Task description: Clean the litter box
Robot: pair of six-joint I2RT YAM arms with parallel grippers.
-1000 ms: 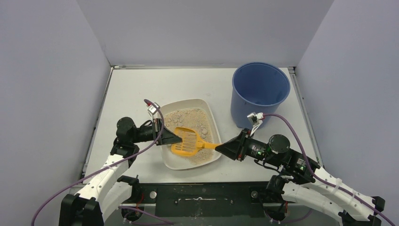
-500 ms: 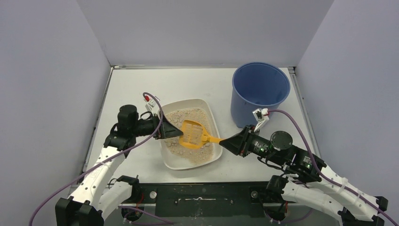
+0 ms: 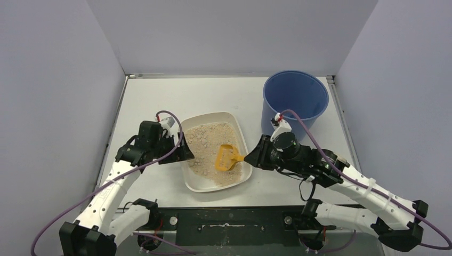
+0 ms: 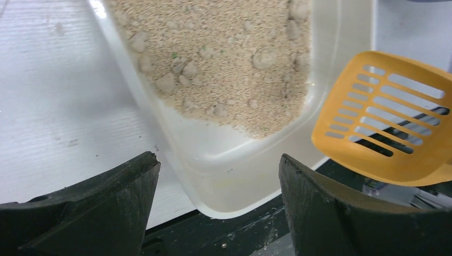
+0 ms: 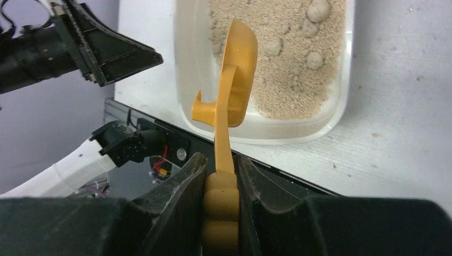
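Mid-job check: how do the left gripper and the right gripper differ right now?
The left gripper is open and holds nothing; the right gripper is shut on the orange scoop's handle. The left gripper sits at the litter box's left rim; the right gripper sits off its right side, with the scoop head tilted over the litter. Both point inward at the litter box.

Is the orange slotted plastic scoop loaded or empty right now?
Empty: the orange slotted plastic scoop shows bare open slots in the left wrist view, with nothing resting on it.
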